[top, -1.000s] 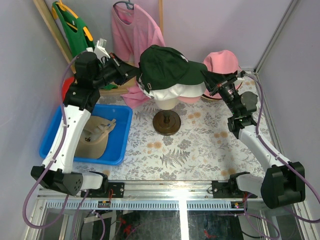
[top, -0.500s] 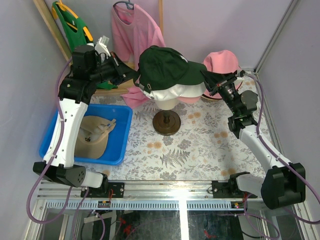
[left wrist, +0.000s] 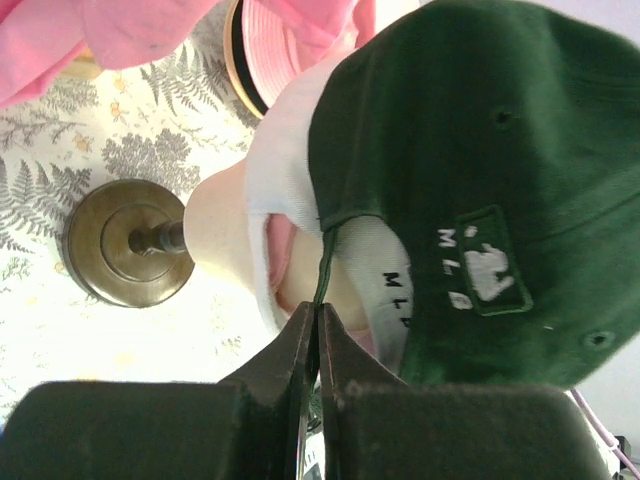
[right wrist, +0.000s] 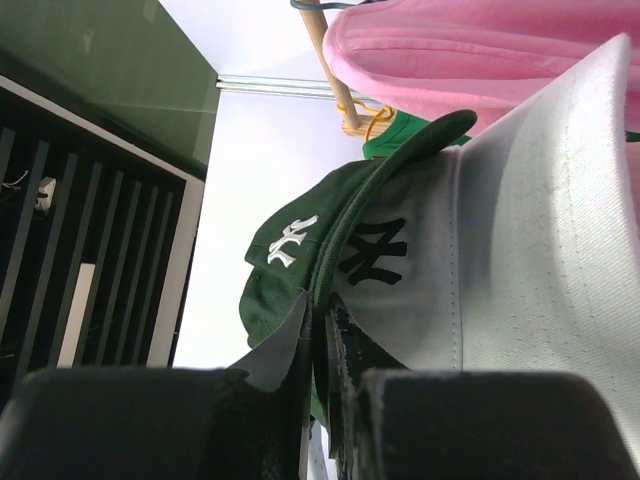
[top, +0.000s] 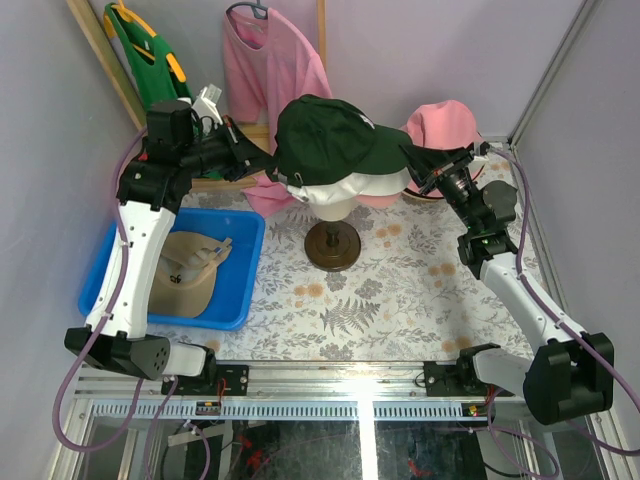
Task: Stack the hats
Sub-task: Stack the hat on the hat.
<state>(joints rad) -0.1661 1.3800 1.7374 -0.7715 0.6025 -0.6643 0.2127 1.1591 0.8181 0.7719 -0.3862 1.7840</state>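
Note:
A dark green cap (top: 335, 130) sits on top of an off-white cap (top: 345, 186) with dark lettering, on the beige mannequin head (top: 333, 205). My left gripper (top: 264, 162) is shut on the green cap's back strap; the left wrist view shows its tips (left wrist: 318, 312) pinching that thin green edge under the cap (left wrist: 480, 170). On the other side my right gripper (top: 413, 162) is shut on the brim, and its jaws (right wrist: 322, 315) clamp the green brim (right wrist: 385, 185) above the off-white cap (right wrist: 540, 240). A pink bucket hat (top: 447, 125) lies behind. A tan cap (top: 192, 272) lies in the bin.
The blue bin (top: 245, 270) stands at the left. A round brown stand base (top: 335, 245) holds up the head. A pink shirt (top: 275, 70) and a green garment (top: 145, 50) hang at the back wall. Pink fabric (top: 268, 190) lies beside the head.
The left arm's upper part has shifted only slightly while its gripper kept hold of the strap. The green cap and the right arm have barely moved.

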